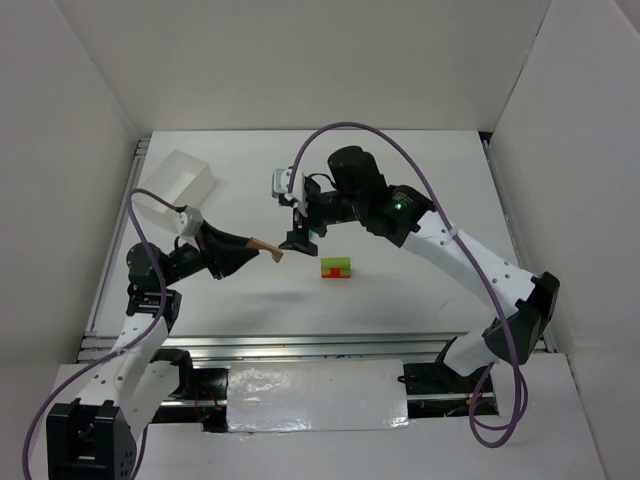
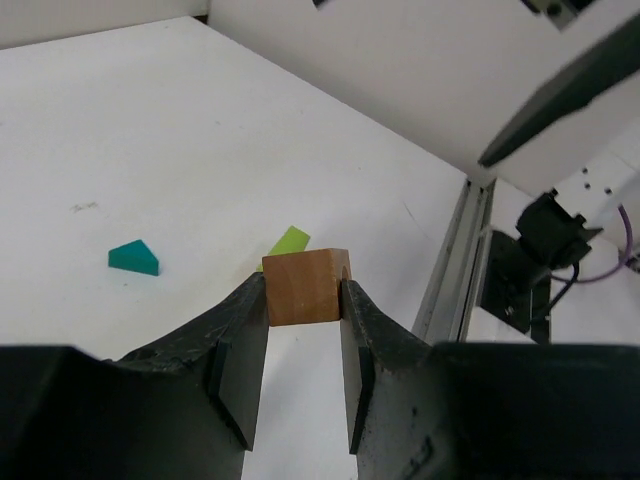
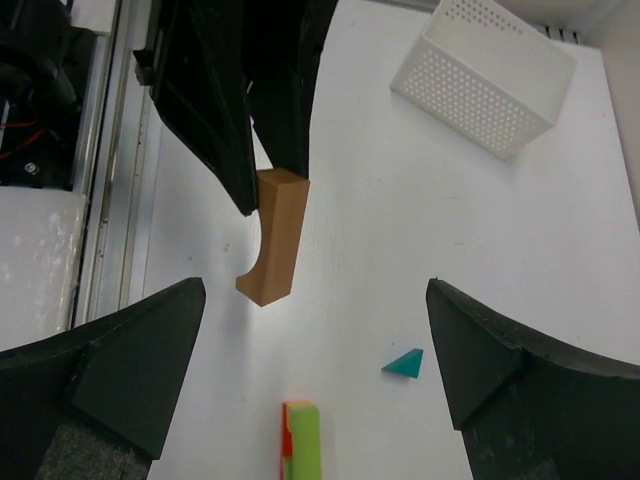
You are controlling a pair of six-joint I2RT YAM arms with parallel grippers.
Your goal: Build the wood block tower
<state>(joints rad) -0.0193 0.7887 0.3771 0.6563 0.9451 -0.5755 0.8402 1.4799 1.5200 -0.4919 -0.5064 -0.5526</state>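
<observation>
Top external view: the left gripper (image 1: 256, 248) is clenched on a tan arch block (image 1: 268, 251), which sits to the left of the started stack (image 1: 336, 268) and apart from it. The started stack, made of red, orange and green blocks set together, rests on the white table (image 1: 420, 290). The right gripper (image 1: 298, 240) hangs just up-left of the stack, between it and the tan arch block; a white perforated box (image 1: 178, 185) lies well away from the stack, further up-left.

Left wrist view: both fingers (image 2: 240, 330) press the flat sides of the tan arch block (image 2: 305, 285). A green face of the stack (image 2: 290, 240) shows just behind it, and a teal wedge (image 2: 133, 258) lies on the table left of the stack.

Right wrist view: the right gripper (image 3: 315, 300) is released, fingers spread wide and touching nothing. The teal wedge (image 3: 405, 363) lies near the stack (image 3: 302, 440), not touching it.
</observation>
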